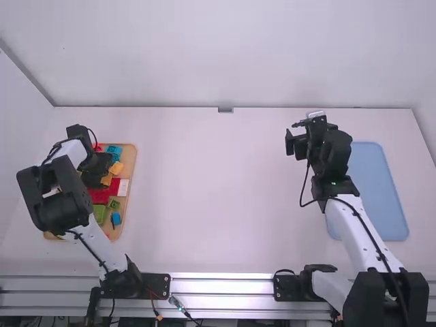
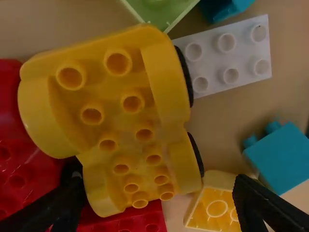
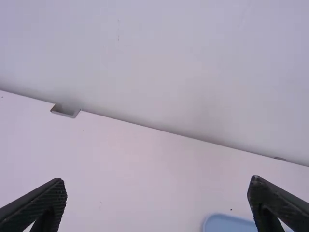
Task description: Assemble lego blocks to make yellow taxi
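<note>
In the high view my left gripper [image 1: 99,170] is low over the wooden tray [image 1: 132,167] of blocks, and my right gripper [image 1: 298,142] is above the table's right half. A yellow car body [image 2: 130,111] with studs and black wheels fills much of the left wrist view. My left gripper [image 2: 157,200] stands open around its narrower end, the right-hand finger apart from it. A small yellow-orange brick [image 2: 212,208] lies beside that finger. In the right wrist view my right gripper [image 3: 157,195] is open, with nothing between its fingers.
Around the car body lie red bricks [image 2: 24,174], a white brick [image 2: 229,55], a blue brick [image 2: 280,157] and a green brick [image 2: 159,9]. A light-blue plate [image 1: 375,184] rests at the table's right, beside the right arm.
</note>
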